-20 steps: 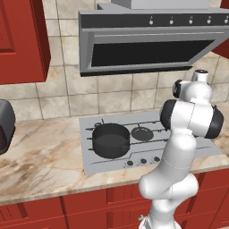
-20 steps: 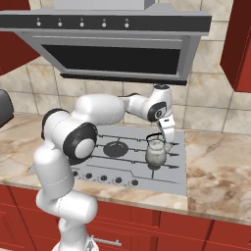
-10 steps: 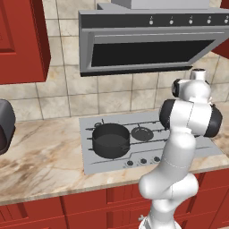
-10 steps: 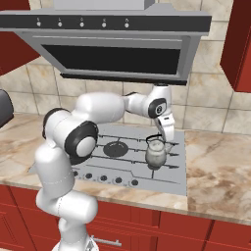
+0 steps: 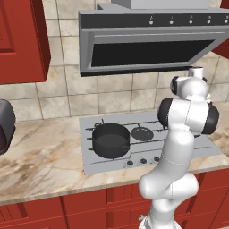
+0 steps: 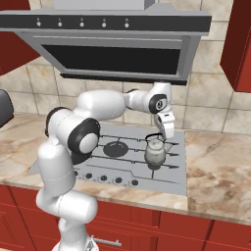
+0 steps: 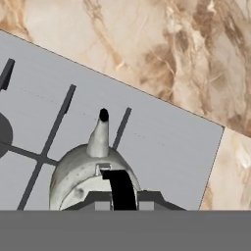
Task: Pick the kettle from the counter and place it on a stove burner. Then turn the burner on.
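The small silver-grey kettle [image 6: 156, 153] stands upright on the right front grate of the grey cooktop [image 6: 177, 169], covering the burner beneath it. My gripper [image 6: 165, 139] hangs straight above it with its jaws closed around the thin black arched handle. In the hand view the kettle [image 7: 83, 176] lies just below the gripper [image 7: 122, 197], its short spout pointing up the picture over the grate bars. The marbled counter [image 6: 218, 166] runs to the right of the cooktop.
A wide black pot [image 5: 110, 139] sits on the left front burner, with a ringed burner [image 5: 142, 133] beside it. Knobs [image 6: 103, 178] line the cooktop's front edge. The range hood [image 6: 112, 44] hangs low overhead. A dark appliance [image 5: 4, 127] stands at the far left.
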